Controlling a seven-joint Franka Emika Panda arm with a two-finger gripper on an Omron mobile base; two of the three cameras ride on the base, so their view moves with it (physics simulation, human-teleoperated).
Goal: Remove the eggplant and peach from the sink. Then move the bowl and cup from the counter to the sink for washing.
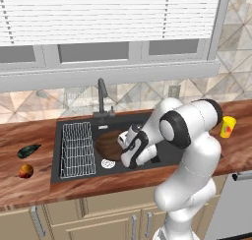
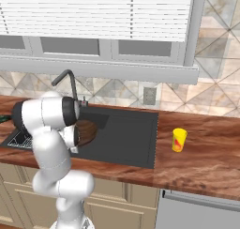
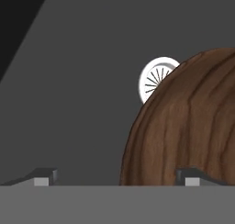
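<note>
The brown wood-grain bowl (image 1: 106, 143) (image 2: 87, 131) (image 3: 193, 126) lies in the black sink (image 1: 58, 135) (image 2: 126, 139), just behind the silver drain (image 1: 108, 163) (image 3: 153, 76). My gripper (image 1: 121, 141) (image 3: 117, 176) hangs open just over the bowl's edge, one fingertip above the wood and the other above bare basin floor. Nothing is held. On the counter left of the sink lie the dark eggplant (image 1: 28, 150) and, nearer the front edge, the orange-red peach (image 1: 26, 170). The yellow cup (image 1: 227, 127) (image 2: 178, 140) stands upright on the counter right of the sink.
A wire rack (image 1: 78, 149) covers the sink's left part. The dark faucet (image 1: 102, 99) (image 2: 65, 80) rises behind the basin. A window with blinds sits above the tiled wall. A dishwasher front (image 2: 201, 209) is below the counter at right.
</note>
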